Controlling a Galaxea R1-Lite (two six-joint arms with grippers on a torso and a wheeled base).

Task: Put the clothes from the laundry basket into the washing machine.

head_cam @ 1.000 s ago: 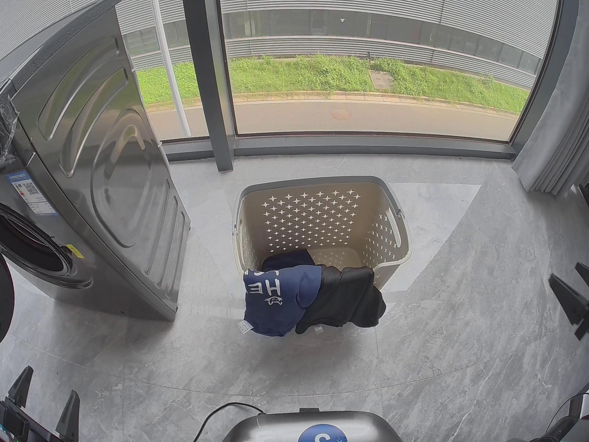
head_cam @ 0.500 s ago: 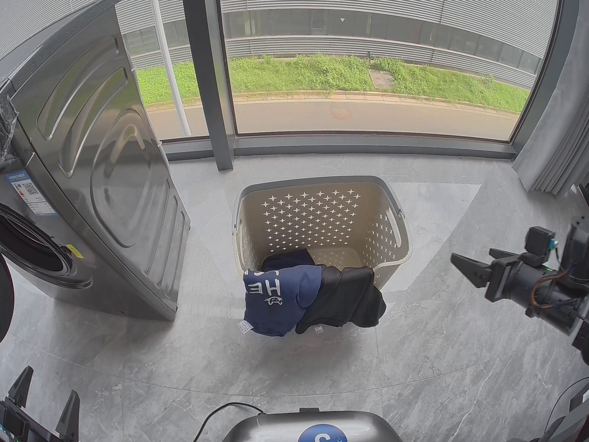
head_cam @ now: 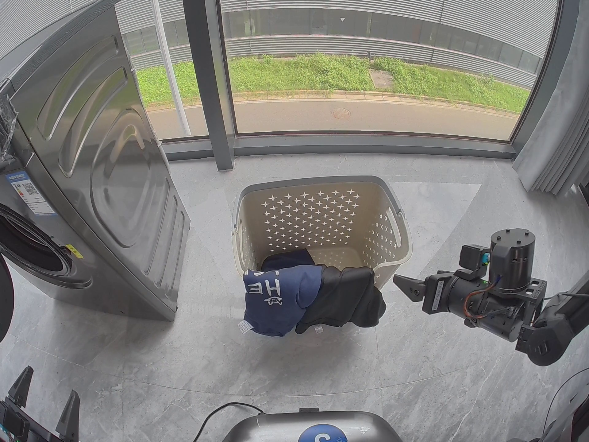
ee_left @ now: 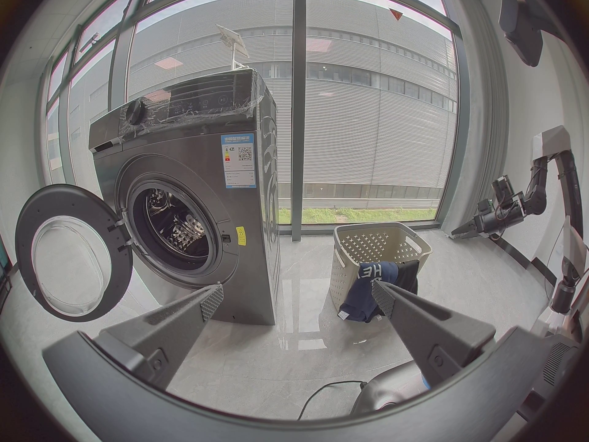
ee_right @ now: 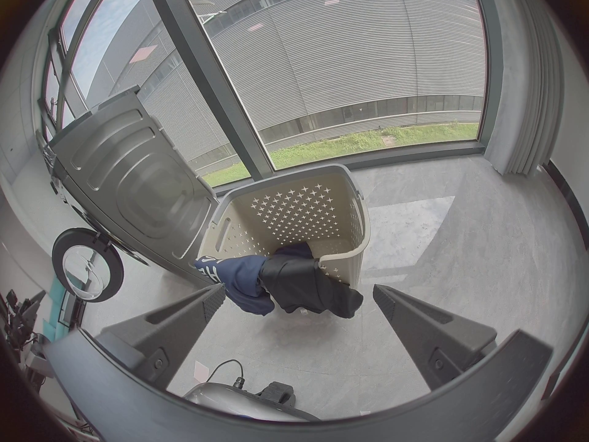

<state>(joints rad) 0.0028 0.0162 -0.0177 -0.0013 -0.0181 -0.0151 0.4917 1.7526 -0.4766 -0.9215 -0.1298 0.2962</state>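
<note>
A beige laundry basket (head_cam: 314,181) stands on the grey floor before the window. A blue garment (head_cam: 276,296) and a black garment (head_cam: 343,299) hang over its near rim, with more dark cloth inside. The grey washing machine (head_cam: 92,155) stands at the left, its round door (ee_left: 70,259) swung open and the drum (ee_left: 175,228) bare. My right gripper (head_cam: 410,288) is open, in the air just right of the basket's near corner and pointing at the black garment (ee_right: 307,286). My left gripper (head_cam: 49,385) is open and low at the near left, holding nothing.
A dark window pillar (head_cam: 208,69) rises behind the basket. A grey curtain (head_cam: 558,124) hangs at the right. A black cable (head_cam: 227,407) lies on the floor close to me. Open floor lies between the basket and the washing machine.
My right arm has swung in from the right edge, leftward and lower, so that its gripper is now close to the basket. The left gripper and the clothes have not moved.
</note>
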